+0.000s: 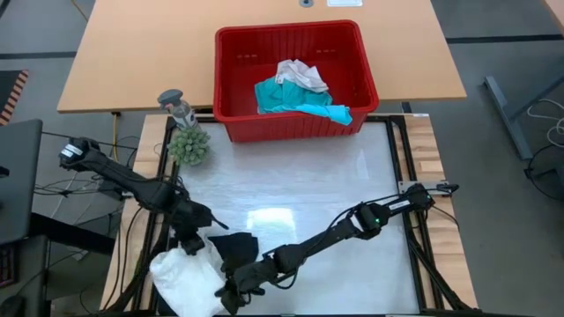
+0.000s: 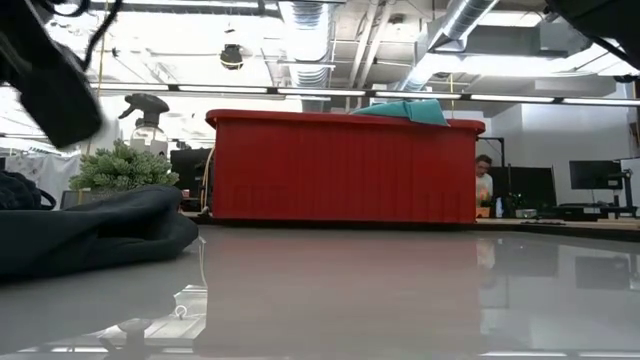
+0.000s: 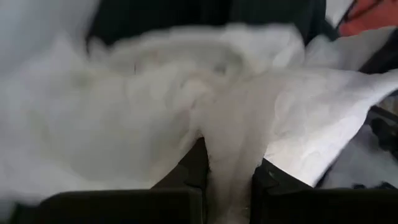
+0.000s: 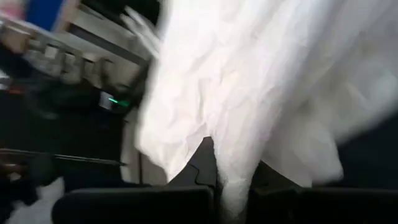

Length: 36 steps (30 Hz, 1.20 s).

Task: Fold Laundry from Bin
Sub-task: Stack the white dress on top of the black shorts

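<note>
A white garment lies bunched at the table's near left corner, with a black garment on the table beside it, also seen in the low view. My left gripper is at the white garment's far edge and is shut on it. My right gripper is at its right edge, also shut on it. The red bin stands at the far side and holds a teal garment and a white one. My left gripper pinches a gathered fold of the white garment between its two fingers, slanting down from the far side. The cloth spreads out slack beyond the fingers. My right gripper pinches a bunched part of the same white garment between its two fingers, coming from the table's right. The cloth billows loosely past the fingers.
A small green plant and a spray bottle stand at the table's far left, next to the bin. The shiny table top lies bare between the bin and the grippers. A person shows far off in the room.
</note>
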Each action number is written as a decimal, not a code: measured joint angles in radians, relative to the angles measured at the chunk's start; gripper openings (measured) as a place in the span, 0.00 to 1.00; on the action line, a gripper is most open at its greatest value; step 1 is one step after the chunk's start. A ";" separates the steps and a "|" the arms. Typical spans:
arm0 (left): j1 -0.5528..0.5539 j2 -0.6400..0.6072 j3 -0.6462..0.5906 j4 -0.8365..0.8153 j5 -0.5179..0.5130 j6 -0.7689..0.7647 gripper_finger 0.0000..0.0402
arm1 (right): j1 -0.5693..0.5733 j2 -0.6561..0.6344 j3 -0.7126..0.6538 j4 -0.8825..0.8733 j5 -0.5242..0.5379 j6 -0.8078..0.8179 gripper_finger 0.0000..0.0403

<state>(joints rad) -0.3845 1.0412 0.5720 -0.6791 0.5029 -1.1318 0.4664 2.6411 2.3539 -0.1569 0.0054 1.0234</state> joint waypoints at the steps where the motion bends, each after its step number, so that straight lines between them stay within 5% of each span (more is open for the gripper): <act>1: 0.011 0.014 -0.001 0.025 -0.017 0.024 0.07 | 0.000 0.000 0.000 -0.033 -0.001 0.016 0.09; 16: 0.111 0.076 0.003 0.146 -0.036 0.257 0.08 | 0.015 -0.002 0.001 -0.081 0.060 0.036 0.10; 26: 0.128 -0.058 0.107 0.073 0.055 0.379 0.18 | -0.005 -0.025 0.003 -0.196 -0.001 0.006 0.56; 36: 0.128 -0.126 0.219 -0.091 0.078 0.424 0.27 | -0.012 -0.124 0.003 -0.400 0.021 -0.033 0.56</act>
<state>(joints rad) -0.2562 0.9147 0.7908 -0.7697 0.5804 -0.7083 0.4545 2.5170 2.3569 -0.5571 0.0261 0.9902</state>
